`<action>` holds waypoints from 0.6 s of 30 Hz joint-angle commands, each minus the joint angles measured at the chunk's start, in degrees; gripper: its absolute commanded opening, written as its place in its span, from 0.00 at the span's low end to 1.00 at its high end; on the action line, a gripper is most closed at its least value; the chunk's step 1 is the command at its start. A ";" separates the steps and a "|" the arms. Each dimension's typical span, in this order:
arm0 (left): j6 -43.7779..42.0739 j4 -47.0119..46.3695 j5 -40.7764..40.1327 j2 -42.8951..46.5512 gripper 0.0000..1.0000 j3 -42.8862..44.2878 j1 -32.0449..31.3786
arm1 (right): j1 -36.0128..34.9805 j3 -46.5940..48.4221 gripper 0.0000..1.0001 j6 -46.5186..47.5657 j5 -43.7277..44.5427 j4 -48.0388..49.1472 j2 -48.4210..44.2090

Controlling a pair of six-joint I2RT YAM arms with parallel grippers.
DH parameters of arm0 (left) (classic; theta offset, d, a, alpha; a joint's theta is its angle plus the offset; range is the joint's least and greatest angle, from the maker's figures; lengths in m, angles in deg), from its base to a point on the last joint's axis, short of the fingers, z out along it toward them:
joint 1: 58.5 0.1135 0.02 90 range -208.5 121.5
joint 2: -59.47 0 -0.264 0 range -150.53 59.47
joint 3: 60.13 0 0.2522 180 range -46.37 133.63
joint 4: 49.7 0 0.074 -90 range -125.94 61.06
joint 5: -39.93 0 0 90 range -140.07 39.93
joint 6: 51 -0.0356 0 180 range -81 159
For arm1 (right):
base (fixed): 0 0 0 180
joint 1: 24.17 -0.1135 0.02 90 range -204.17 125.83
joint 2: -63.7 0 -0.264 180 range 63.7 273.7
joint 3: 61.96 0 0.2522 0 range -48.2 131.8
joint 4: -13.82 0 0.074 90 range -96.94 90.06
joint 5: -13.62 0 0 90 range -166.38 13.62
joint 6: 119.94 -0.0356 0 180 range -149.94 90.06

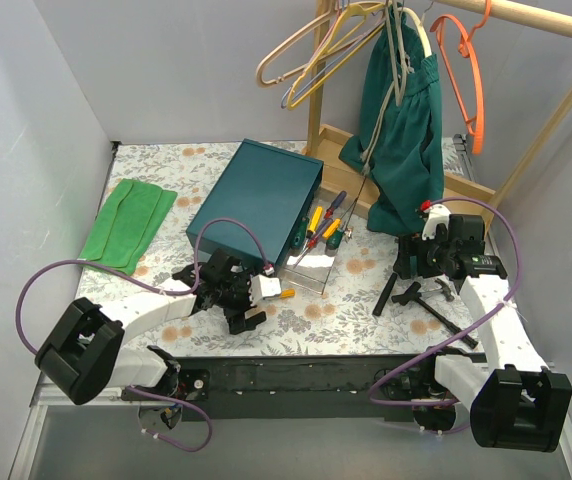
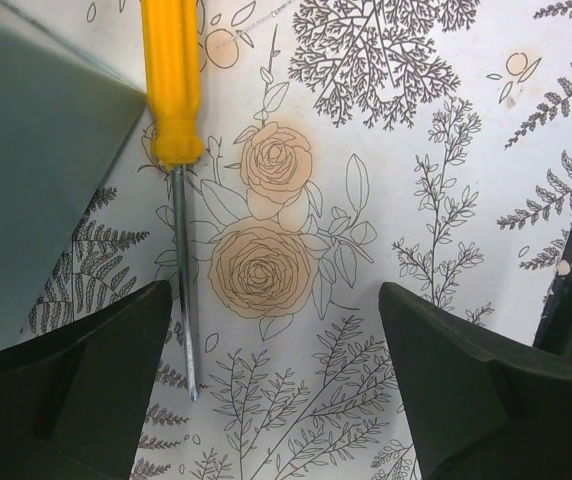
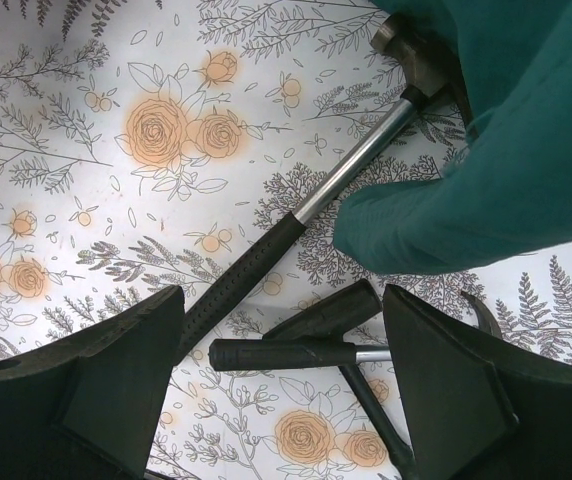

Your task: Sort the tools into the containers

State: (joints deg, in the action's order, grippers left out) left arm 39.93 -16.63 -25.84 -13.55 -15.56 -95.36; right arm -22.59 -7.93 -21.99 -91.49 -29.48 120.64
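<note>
A yellow-handled screwdriver (image 2: 171, 80) lies on the flowered table, its metal shaft (image 2: 181, 270) running down past my left finger. My left gripper (image 2: 276, 380) is open and empty just over it; in the top view the gripper (image 1: 269, 292) sits beside the screwdriver's yellow handle (image 1: 286, 294). A clear tray (image 1: 311, 265) stands in front of the dark teal box (image 1: 256, 195), with several screwdrivers (image 1: 321, 225) at its far end. My right gripper (image 3: 281, 390) is open above a hammer (image 3: 296, 215) and black-handled tools (image 3: 286, 352); it also shows in the top view (image 1: 418, 262).
A teal garment (image 3: 506, 130) hangs from the wooden rack (image 1: 351, 150) and covers part of the hammer's head end. Coloured hangers (image 1: 316, 50) hang above. A green cloth (image 1: 126, 222) lies at the left. Black tools (image 1: 421, 298) lie at the right front.
</note>
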 commanded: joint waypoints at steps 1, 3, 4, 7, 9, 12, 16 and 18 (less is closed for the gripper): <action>-0.75 -2.43 1.43 -2.22 0.86 0.40 1.09 | 0.61 1.04 0.88 1.02 0.17 0.36 -0.26; -1.01 -1.74 2.57 -2.05 0.86 0.04 1.09 | 0.79 0.95 0.88 1.11 0.26 0.27 -0.26; -3.19 -0.95 3.10 -1.87 0.84 -0.04 1.09 | 0.79 0.95 0.88 1.11 0.26 0.27 -0.26; -5.49 1.34 4.34 0.06 0.79 -0.83 1.09 | 0.96 0.77 0.88 1.02 0.09 0.27 -0.17; -5.41 2.05 3.73 0.85 0.72 -1.36 1.09 | 1.05 0.77 0.88 1.02 0.00 0.45 0.00; -1.90 0.56 0.04 0.85 0.58 -2.06 1.09 | 1.14 1.30 0.88 0.84 -0.27 0.71 0.53; -1.37 -0.94 -3.31 -1.07 0.42 -3.56 1.09 | 1.14 1.83 0.88 0.67 -0.35 0.89 1.06; -1.37 -1.38 -4.80 -1.87 0.29 -4.35 1.09 | 1.14 2.18 0.88 0.49 -0.53 0.71 1.41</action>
State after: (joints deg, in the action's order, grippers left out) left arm 38.62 -18.55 -24.27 -13.20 -16.89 -94.62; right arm -21.75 -7.93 -21.97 -91.49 -29.78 121.63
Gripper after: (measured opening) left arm 0.410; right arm 0.883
